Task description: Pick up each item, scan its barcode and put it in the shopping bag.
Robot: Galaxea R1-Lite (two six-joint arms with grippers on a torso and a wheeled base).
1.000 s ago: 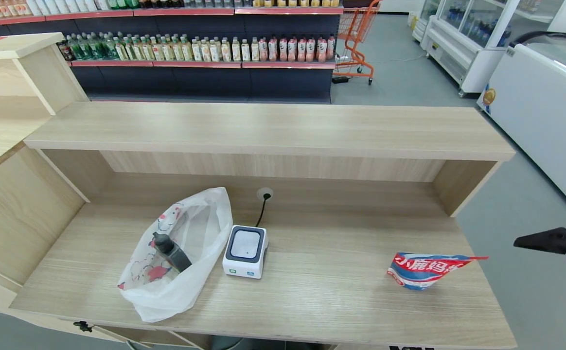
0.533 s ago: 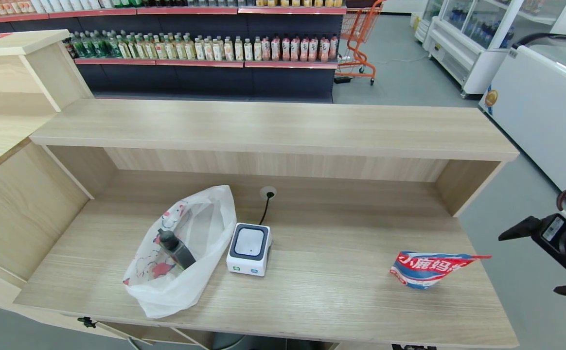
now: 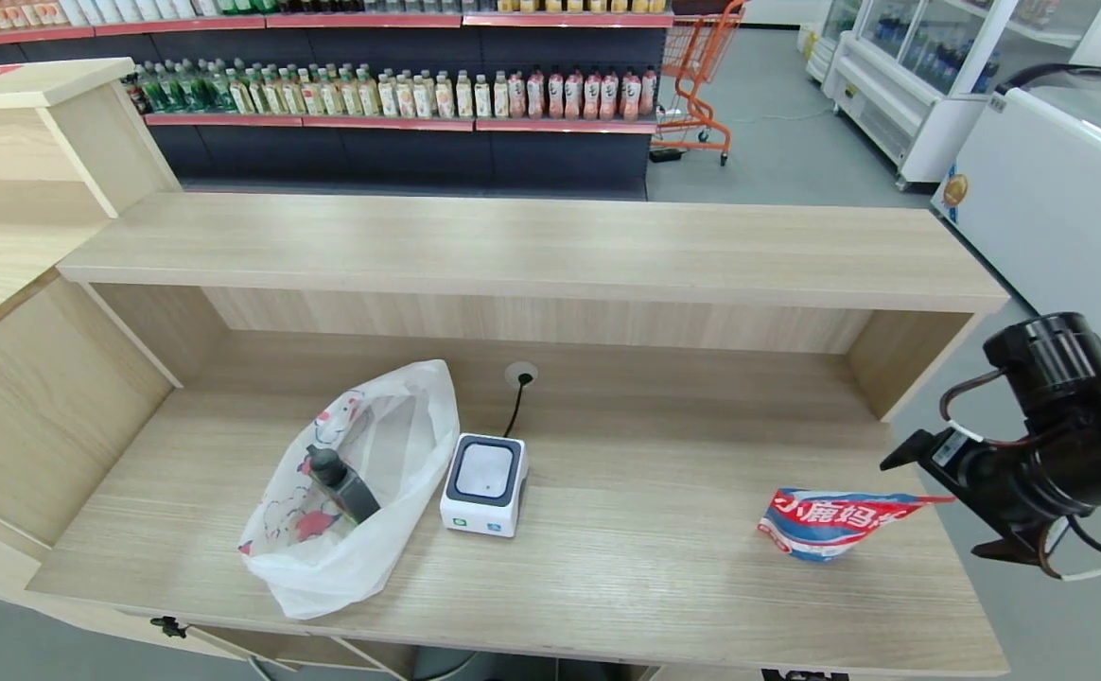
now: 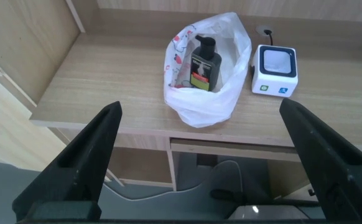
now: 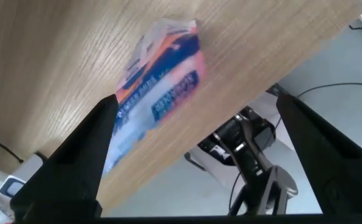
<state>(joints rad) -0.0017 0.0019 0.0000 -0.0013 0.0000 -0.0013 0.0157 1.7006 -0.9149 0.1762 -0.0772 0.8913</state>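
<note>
Jaws wide on left gripper (image 4: pixel 199 107) and right gripper (image 5: pixel 194 102); the snack pouch (image 3: pixel 830 525) looks light, soft, slippery, so I'd pinch its flat top seam

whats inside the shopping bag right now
A dark pump bottle lies inside the white shopping bag. Anything beneath the bottle or under the bag's crumpled folds is covered and cannot be seen.
</note>
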